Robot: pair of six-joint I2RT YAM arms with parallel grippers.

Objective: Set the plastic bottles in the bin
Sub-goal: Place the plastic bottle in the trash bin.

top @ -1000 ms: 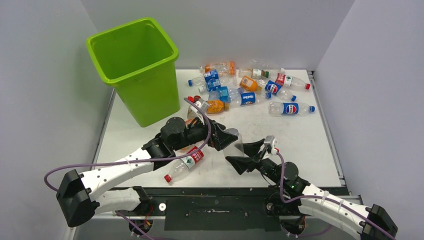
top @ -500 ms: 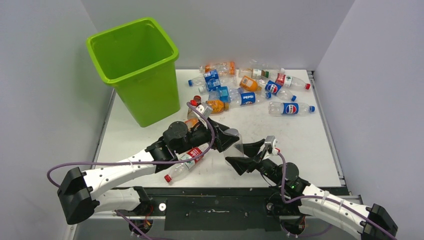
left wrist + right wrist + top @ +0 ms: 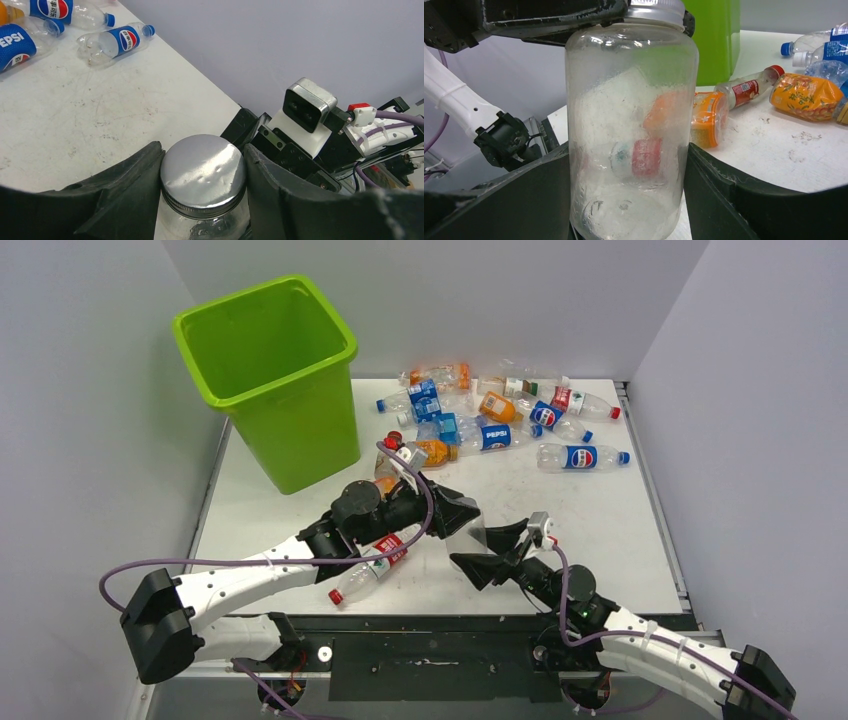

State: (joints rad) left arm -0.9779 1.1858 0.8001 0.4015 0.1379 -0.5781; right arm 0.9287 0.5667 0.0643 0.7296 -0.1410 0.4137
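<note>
In right claw (image 3: 626, 200), cloudy glass jar (image 3: 631, 100)

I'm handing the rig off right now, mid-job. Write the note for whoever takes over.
The left gripper is shut on the metal lid of a glass jar, from the side.
The right gripper is shut on the jar's body, holding it upright.
The plastic bottles lie heaped at the far side of the table; one red-labelled bottle lies apart near the front.
The bin stands at the far left; no bottle shows inside.
Done: nothing visible. Left: every bottle.
</note>
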